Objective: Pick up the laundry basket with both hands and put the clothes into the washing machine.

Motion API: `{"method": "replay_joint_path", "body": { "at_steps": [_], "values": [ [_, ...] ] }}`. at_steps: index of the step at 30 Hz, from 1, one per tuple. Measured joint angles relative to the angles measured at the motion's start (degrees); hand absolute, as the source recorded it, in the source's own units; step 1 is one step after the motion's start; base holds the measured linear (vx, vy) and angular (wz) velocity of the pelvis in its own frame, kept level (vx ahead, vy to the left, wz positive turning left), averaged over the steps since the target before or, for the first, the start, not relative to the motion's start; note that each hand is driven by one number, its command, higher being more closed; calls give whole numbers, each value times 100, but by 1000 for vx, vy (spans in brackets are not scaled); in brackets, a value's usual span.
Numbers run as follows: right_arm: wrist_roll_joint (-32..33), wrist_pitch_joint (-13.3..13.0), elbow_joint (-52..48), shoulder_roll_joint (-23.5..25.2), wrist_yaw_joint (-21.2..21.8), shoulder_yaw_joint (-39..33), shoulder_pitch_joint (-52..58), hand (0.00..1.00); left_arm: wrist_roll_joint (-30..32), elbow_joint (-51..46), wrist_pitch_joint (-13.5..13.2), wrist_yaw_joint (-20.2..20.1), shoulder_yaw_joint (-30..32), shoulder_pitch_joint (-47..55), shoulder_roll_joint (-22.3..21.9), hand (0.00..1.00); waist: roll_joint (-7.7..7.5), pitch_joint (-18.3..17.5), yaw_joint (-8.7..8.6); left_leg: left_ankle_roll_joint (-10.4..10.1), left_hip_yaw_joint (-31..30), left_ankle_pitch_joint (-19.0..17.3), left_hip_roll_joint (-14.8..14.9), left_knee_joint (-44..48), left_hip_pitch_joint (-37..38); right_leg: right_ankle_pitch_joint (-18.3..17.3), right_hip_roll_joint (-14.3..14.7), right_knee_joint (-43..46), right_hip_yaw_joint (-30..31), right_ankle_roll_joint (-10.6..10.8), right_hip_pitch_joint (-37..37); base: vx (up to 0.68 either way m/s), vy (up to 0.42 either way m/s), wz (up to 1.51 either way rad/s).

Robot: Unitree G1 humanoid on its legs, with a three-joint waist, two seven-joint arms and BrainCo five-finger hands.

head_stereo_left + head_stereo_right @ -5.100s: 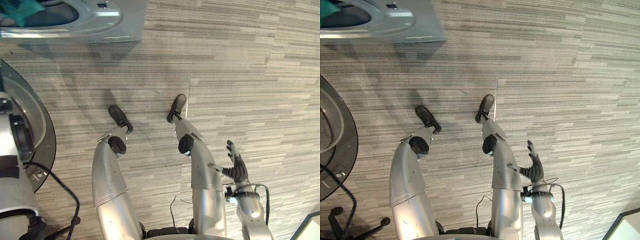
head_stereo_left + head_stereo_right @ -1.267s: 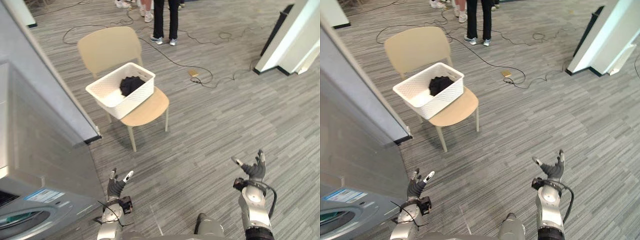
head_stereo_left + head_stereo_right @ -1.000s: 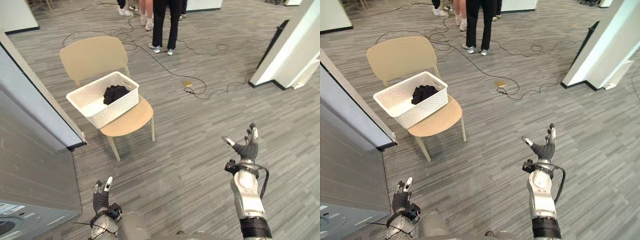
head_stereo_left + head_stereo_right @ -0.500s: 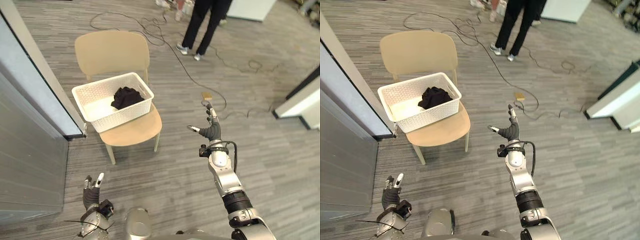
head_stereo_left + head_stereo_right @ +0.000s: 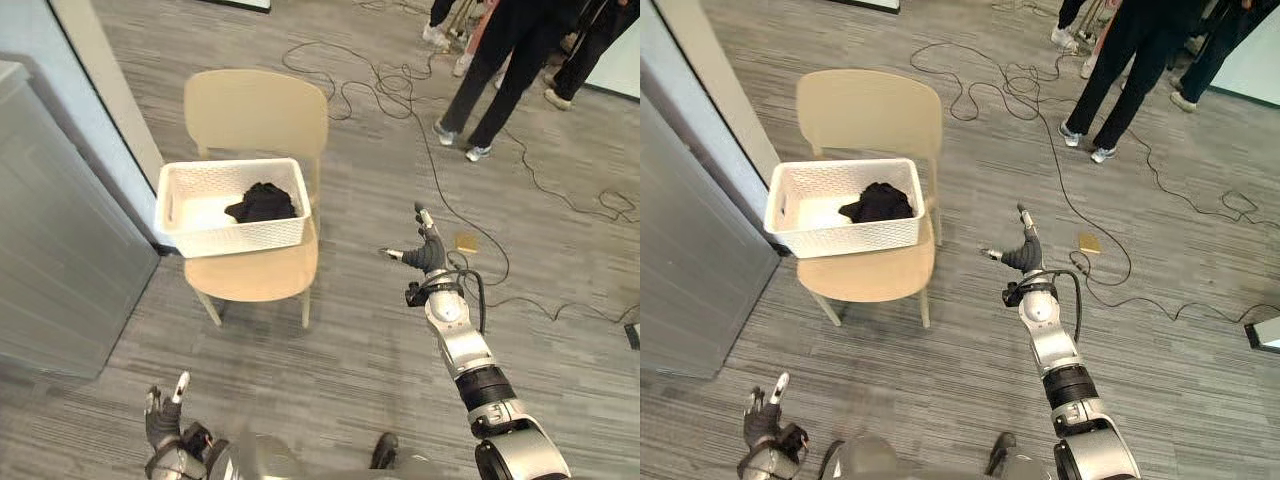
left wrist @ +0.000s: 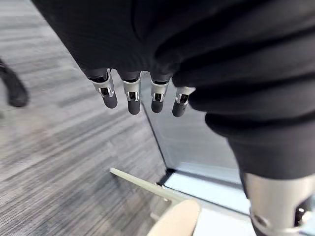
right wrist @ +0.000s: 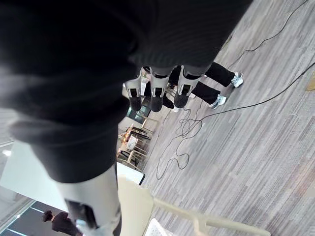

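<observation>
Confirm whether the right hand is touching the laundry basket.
Apart. Left eye view shows open floor between the right hand and the laundry basket on the chair.

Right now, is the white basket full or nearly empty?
Nearly empty. The basket on the chair holds just one small dark clump of clothes; its white bottom shows beside it.

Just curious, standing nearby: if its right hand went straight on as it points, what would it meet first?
Nothing near, it seems: the right hand points past the chair over open floor, toward a person's legs farther off; depth is unclear.
</observation>
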Motion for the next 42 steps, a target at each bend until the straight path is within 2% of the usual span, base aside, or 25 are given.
{"method": "replay_joint_path", "body": {
  "at_steps": [2, 3, 4, 6, 8, 9, 10, 11, 12, 15, 17, 19, 20, 21, 22, 23, 26, 29, 30, 31, 32, 33, 35, 40, 42],
  "values": [
    [-5, -1, -2, -160, 21, 6, 69, 0, -84, 58, 14, 39, 0, -36, -24, 0, -54, 116, 61, 257, 512, -209, -29, 1058, -368, 19, 130, -355, -168, -115, 455, 196, -346, 50],
    [-28, -4, -35, -209, 17, 5, 68, 0, -216, 58, 13, 115, 4, -35, -24, 0, -101, 156, 116, 327, 1151, -341, -161, 1542, -534, 6, 200, -544, -277, -175, 712, 201, -292, 38],
    [-56, -4, -51, -221, 8, -16, 63, 0, -233, 58, 13, 126, 4, -37, -24, 0, -120, 169, 141, 295, 1368, -410, -261, 1586, -590, 0, 214, -601, -318, -184, 778, 221, -261, 37],
    [-163, -8, -130, -265, -35, -49, 60, 0, -263, 57, 11, 118, 1, -123, -25, 0, -174, 217, 176, 127, 1769, -568, -605, 1346, -765, -6, 222, -725, -477, -194, 879, 146, -86, 34],
    [-170, -8, -130, -290, -91, -116, 34, 0, -265, 57, 13, 78, -53, -279, -21, 0, -229, 279, 182, 71, 2233, -512, -908, 126, -901, -56, 160, -782, -702, -117, 872, 155, 36, 50],
    [-171, -3, -130, -297, -92, -122, 35, 0, -237, 63, 22, 59, -78, -323, -34, 0, -212, 284, 177, -89, 2262, -331, -1005, -519, -902, -137, 136, -743, -786, -37, 859, 187, 140, 64],
    [-171, 14, -127, -178, -100, -117, 16, 0, -198, 64, 29, -14, -143, -360, 40, 0, -386, 326, 185, 172, 2314, -213, -1227, -867, -823, -256, 0, -568, -830, 117, 786, 203, 159, 67],
    [-172, 14, -125, -62, -96, -74, -39, 0, -187, 64, 29, -39, -190, -361, 162, 0, -598, 326, 186, 241, 2354, -117, -1458, -1119, -786, -272, -143, -622, -851, 160, 752, 189, 109, 60],
    [-172, 13, -97, -12, -93, 18, -155, 0, -185, 79, 42, -31, -172, -361, 209, 0, -689, 324, 217, 251, 2359, -89, -1586, -1227, -766, -228, -194, -807, -868, 257, 809, 146, 56, 41],
    [-213, -40, 103, 51, -77, 407, -701, 0, -183, 75, 45, -16, -166, -336, 212, 0, -735, 339, 406, 342, 2354, -79, -1782, -1217, -682, 105, -180, -1436, -877, 347, 1177, 143, 33, 19],
    [-260, -46, 300, 125, -73, 643, -886, 0, -171, 78, 45, -17, -170, -327, 267, 0, -749, 360, 504, 393, 2291, -178, -1807, -1159, -569, 164, -190, -1379, -883, 366, 1315, 106, 33, 6],
    [-453, -37, 527, 312, -54, 820, -960, 0, -58, 120, 47, -20, -218, -297, 259, 0, -647, 415, 527, 294, 2212, -385, -1593, -1176, -399, 108, -245, -423, -854, 373, 1050, 49, 64, -12],
    [-540, -7, 697, 462, -18, 948, -1054, 0, 47, 264, 75, -19, -356, -327, 373, 0, -645, 458, 506, 207, 2193, -507, -1489, -1189, -323, 75, -415, 557, -851, 349, 684, 4, 75, -10],
    [-698, 27, 891, 561, 25, 1084, -1171, 0, 155, 308, 137, -4, -472, -340, 514, 0, -701, 511, 498, 187, 2219, -531, -1500, -1235, -239, 72, -621, 1283, -858, 290, 360, 36, 88, -7],
    [-744, 30, 1012, 604, 33, 1147, -1265, 0, 205, 302, 140, 7, -536, -342, 559, 0, -761, 532, 502, 189, 2227, -537, -1508, -1259, -175, 24, -708, 1503, -858, 222, 271, 77, 29, 2],
    [-891, 63, 1243, 672, 43, 1266, -1487, 0, 273, 298, 140, 12, -572, -368, 642, 0, -818, 538, 512, 176, 2217, -550, -1503, -1296, -80, -124, -771, 1582, -875, 19, 224, 104, -2, 8],
    [-1067, 108, 1313, 823, 51, 1321, -1949, 0, 222, 183, 129, 17, -557, -528, 712, 0, -786, 570, 517, 205, 2189, -490, -1447, -1394, -46, -253, -637, 795, -856, -173, 24, 83, -47, 10],
    [-1073, 164, 1305, 795, 73, 1356, -2017, 0, -107, -36, 67, -39, -577, -741, 777, 0, -712, 620, 436, 87, 1766, -406, -1451, -1354, -230, -152, -339, -216, -283, -100, -133, 103, -145, 49],
    [-1076, 207, 1311, 778, 90, 1354, -2020, 0, -167, -40, 53, -44, -605, -803, 812, 0, -721, 624, 375, 77, 1630, -400, -1485, -1275, -321, -35, -322, -369, -191, -77, -132, 113, -196, 101],
    [-1094, 236, 1331, 735, 153, 1350, -2057, 0, -218, -48, 27, -55, -667, -939, 877, 0, -820, 697, 348, 63, 1445, -393, -1602, -1125, -407, 424, -356, -580, -43, -41, -129, 113, -230, 106],
    [-1142, 235, 1562, 738, 186, 1363, -2227, 0, -218, -44, 9, -86, -690, -1031, 935, 0, -853, 811, 362, -4, 1311, -381, -1685, -1006, -487, 598, -423, -638, -87, 63, -80, 146, -320, 84],
    [-1162, 236, 1711, 736, 189, 1366, -2370, 0, -217, -53, 2, -112, -681, -1061, 932, 0, -839, 834, 369, -84, 1227, -332, -1639, -1006, -524, 587, -358, -717, -95, 78, -14, 88, -281, 36],
    [-1310, 254, 2195, 675, 242, 1425, -3024, 0, -213, -76, -9, -155, -696, -1075, 808, 0, -605, 1056, 392, -363, 972, -92, -1554, -1401, -624, 680, -91, -1019, -297, -53, -46, 6, -217, 20],
    [-1485, 271, 2624, 444, 295, 1408, -3899, 0, -51, -69, -3, -303, -1107, -1110, 859, 0, -549, 1330, 406, -584, 737, 625, -1525, -2383, -740, 784, 126, -1351, -654, -201, -266, -52, -141, 33],
    [-1643, 282, 2809, 339, 293, 1393, -4217, 0, 31, -67, 5, -426, -1405, -1214, 865, 0, -524, 1360, 511, -634, 636, 905, -1517, -2728, -900, 842, 200, -1466, -770, -285, -470, -55, -66, 19]
  ]
}}
